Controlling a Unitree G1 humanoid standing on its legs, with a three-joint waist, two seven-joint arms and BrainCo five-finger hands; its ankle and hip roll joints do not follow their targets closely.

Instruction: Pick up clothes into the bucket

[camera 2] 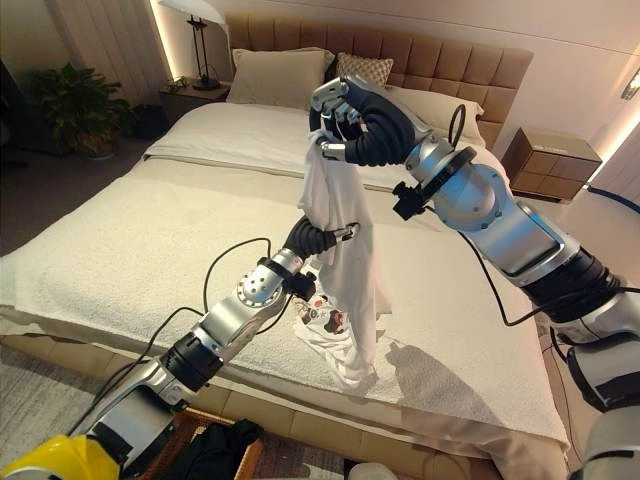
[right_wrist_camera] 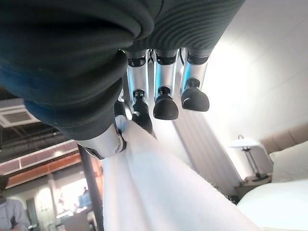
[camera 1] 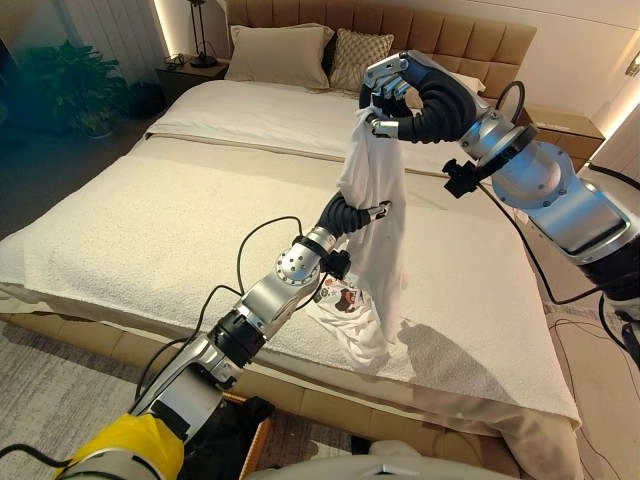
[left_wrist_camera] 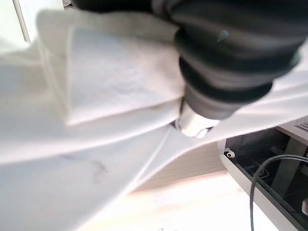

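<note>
- The right hand (camera 1: 392, 88) is raised over the middle of the bed, its fingers curled round the top of a white printed cotton T-shirt (camera 1: 375, 235).
- The left hand (camera 1: 362, 213) is pressed into the hanging cloth lower down; whether its fingers are curled I cannot tell.
- The shirt's hem trails on the cream towelling bedspread (camera 1: 150, 230).
- Lifting looks mostly done; carrying it to the woven bucket (camera 2: 250, 455), near left by the bed's foot, remains.

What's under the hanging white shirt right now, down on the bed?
The white shirt, held up by the right hand, still has its printed bottom end crumpled on the bed. The left hand is buried in the cloth at mid-height. What lies beneath the crumpled end is covered.
</note>
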